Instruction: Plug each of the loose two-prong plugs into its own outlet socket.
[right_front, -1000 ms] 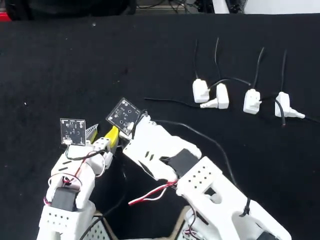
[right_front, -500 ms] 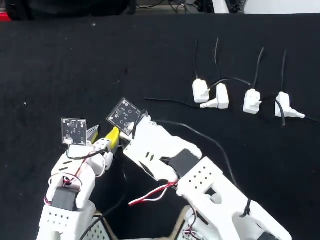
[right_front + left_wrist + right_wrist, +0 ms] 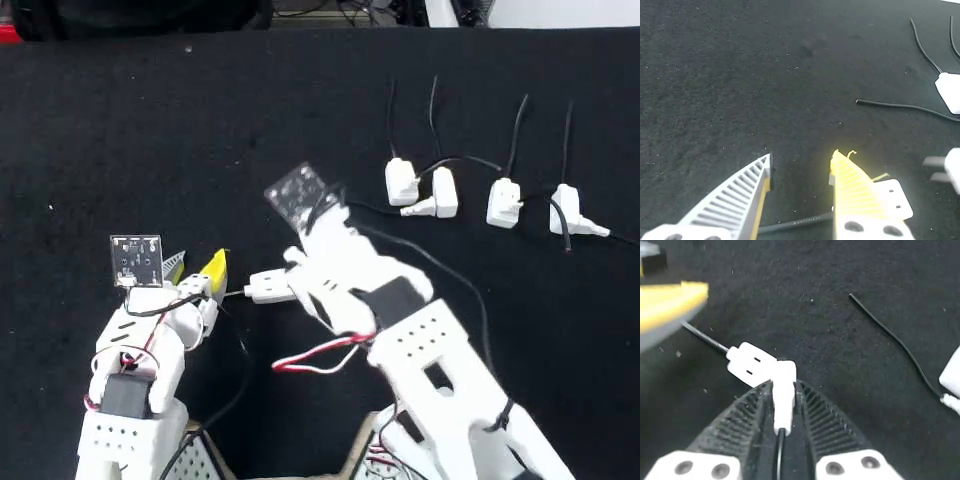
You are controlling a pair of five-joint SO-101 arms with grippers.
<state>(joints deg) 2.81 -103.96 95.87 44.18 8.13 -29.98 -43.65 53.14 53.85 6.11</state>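
Black bench [image 3: 150, 120], plug [image 3: 784, 385] sits nr the arms' edge, pinched in right tool [image 3: 783, 405], clear of socket [image 3: 750, 365]. Left tool [image 3: 801, 156] gapes wide, empty. Plug's light, hard plastic, cord [image 3: 778, 447] floppy – grip body sides imo.

Faint print on the cable [image 3: 800, 220] seems unreadable; nothing else legible.

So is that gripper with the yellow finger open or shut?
Open. The left gripper has its yellow ribbed finger and white ribbed finger apart, with black cloth showing between the tips.
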